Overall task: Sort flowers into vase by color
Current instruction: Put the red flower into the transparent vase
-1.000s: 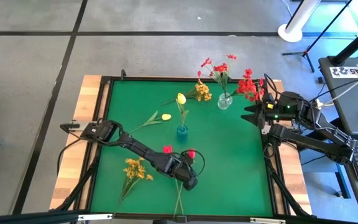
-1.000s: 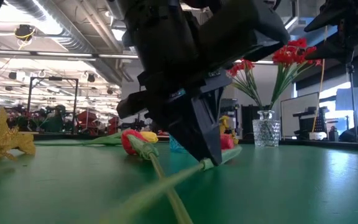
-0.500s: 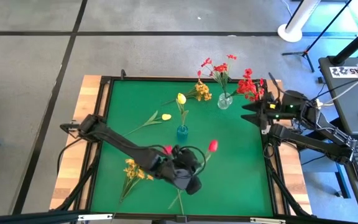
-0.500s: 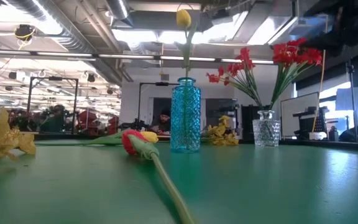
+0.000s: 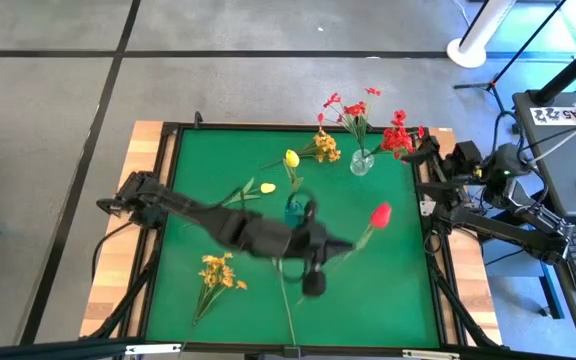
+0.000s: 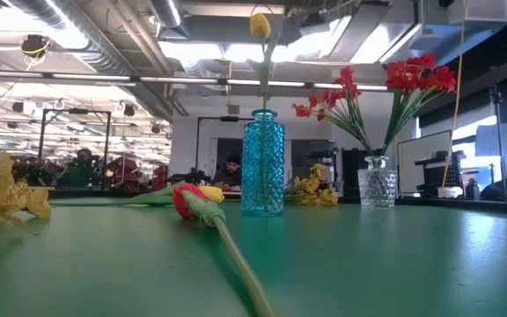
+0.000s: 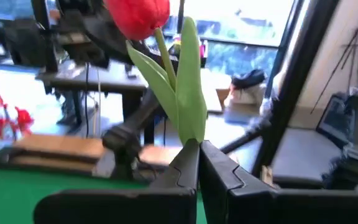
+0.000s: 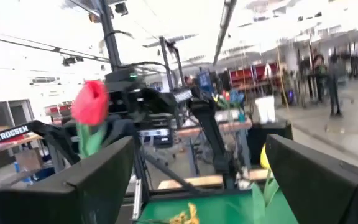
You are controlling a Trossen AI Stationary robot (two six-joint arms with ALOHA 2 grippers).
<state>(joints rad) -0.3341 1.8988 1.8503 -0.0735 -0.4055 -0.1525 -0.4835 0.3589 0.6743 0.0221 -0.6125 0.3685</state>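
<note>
So we've got a green table framed in wood, workshop room behind. Near edge: a red tulip lies flat, with a yellow blossom cluster toward the near-left corner. Our left gripper hangs over the middle, fingers pressed together on the stem of a second red tulip. Past it stands the blue vase holding a yellow tulip. The clear vase of red flowers sits at the far edge. Our right gripper waits spread wide at the far-right corner.
</note>
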